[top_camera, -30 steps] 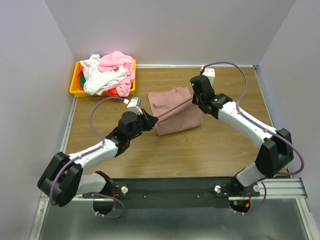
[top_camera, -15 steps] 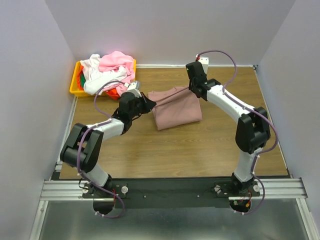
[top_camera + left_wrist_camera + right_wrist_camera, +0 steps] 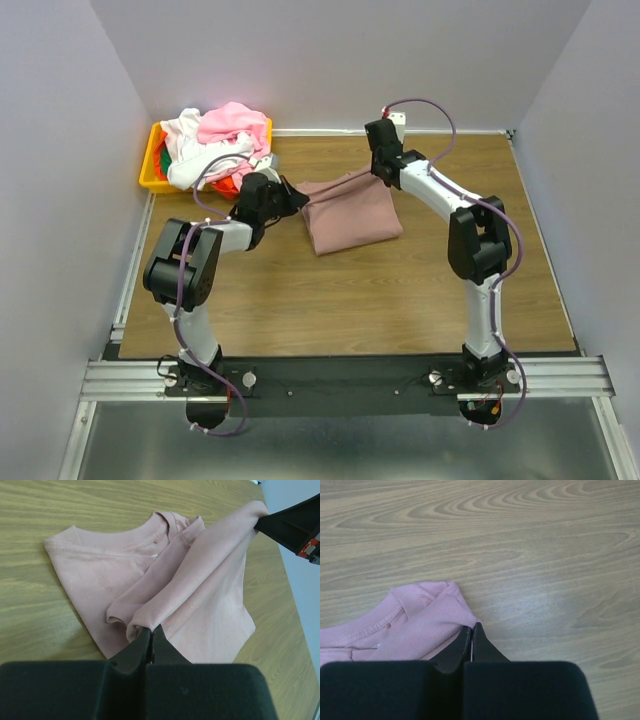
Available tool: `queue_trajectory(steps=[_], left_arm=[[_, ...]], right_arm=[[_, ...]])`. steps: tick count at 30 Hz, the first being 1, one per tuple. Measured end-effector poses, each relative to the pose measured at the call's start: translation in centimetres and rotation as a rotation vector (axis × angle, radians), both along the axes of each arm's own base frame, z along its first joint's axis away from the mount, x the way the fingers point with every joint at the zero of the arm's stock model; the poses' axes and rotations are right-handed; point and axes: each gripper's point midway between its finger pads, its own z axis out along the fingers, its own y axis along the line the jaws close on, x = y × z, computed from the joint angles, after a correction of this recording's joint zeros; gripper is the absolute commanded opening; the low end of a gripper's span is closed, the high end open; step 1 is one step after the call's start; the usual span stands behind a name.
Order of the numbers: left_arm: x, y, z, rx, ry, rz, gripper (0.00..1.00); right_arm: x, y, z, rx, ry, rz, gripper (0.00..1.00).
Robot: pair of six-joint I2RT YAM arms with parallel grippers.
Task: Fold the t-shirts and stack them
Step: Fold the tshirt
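Note:
A dusty mauve-pink t-shirt (image 3: 352, 215) lies partly folded on the wooden table, neckline toward the back. A fold of it is lifted and stretched between my two grippers. My left gripper (image 3: 299, 203) is shut on the fold's left end; in the left wrist view its tips (image 3: 151, 628) pinch the cloth (image 3: 200, 565). My right gripper (image 3: 383, 179) is shut on the other end near the collar; its tips (image 3: 471, 626) clamp the pink cloth (image 3: 422, 625). More t-shirts, pink and white on top (image 3: 218, 143), are heaped at the back left.
The heap sits in a yellow bin (image 3: 150, 181) in the back left corner, with red-orange and green cloth showing under it. Grey walls close the table at the back and both sides. The right gripper's black body (image 3: 295, 522) shows in the left wrist view.
Both grippers have moved toward the back of the table, drawing the held fold of the mauve-pink t-shirt with them. Both arms now reach farther out.

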Motion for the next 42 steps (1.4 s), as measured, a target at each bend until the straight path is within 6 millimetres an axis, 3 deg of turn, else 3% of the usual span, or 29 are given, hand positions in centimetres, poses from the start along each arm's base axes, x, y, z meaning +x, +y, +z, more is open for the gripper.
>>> queue_trajectory(steps=[2, 3, 4, 6, 10, 13, 17, 19, 27, 34, 38, 42], left_arm=[[0.5, 0.1, 0.0, -0.001, -0.003, 0.005, 0.02], [0.9, 0.2, 0.0, -0.002, -0.005, 0.008, 0.81], [1.9, 0.3, 0.2, -0.004, -0.013, 0.017, 0.82], [2.4, 0.6, 0.5, 0.001, -0.020, 0.028, 0.88], [3.6, 1.6, 2.0, 0.017, -0.056, 0.075, 0.89], [3.4, 2.5, 3.3, 0.042, -0.082, 0.105, 0.89], [2.3, 3.3, 5.5, 0.066, -0.136, 0.125, 0.86], [1.8, 3.4, 5.5, 0.078, -0.145, 0.121, 0.84], [0.0, 2.8, 0.2, 0.142, -0.049, 0.077, 0.77], [-0.7, 1.7, -3.4, 0.171, 0.019, 0.035, 0.70], [-1.0, 1.4, -5.2, 0.182, 0.055, 0.018, 0.69], [-0.7, 1.2, -6.2, 0.189, 0.075, 0.012, 0.65]], right_arm=[[0.5, 0.2, -0.1, 0.004, -0.004, 0.002, 0.09], [0.7, 0.2, -0.1, 0.005, -0.006, 0.003, 0.76], [1.6, 0.4, 0.3, 0.011, -0.022, 0.007, 0.88], [1.9, 0.5, 0.6, 0.017, -0.027, 0.016, 0.98], [2.8, 0.2, 1.8, 0.044, -0.046, 0.053, 1.00], [3.1, -0.3, 2.4, 0.076, -0.047, 0.082, 1.00], [2.0, -0.6, 2.3, 0.133, -0.023, 0.151, 1.00], [1.3, -0.8, 1.9, 0.158, -0.010, 0.177, 1.00], [-2.4, -0.7, -2.2, 0.302, 0.102, 0.329, 1.00], [-5.1, -2.0, -5.6, 0.440, 0.187, 0.407, 1.00], [-5.2, -2.5, -5.4, 0.498, 0.180, 0.442, 1.00], [-5.4, -1.7, -4.9, 0.548, 0.165, 0.504, 1.00]])
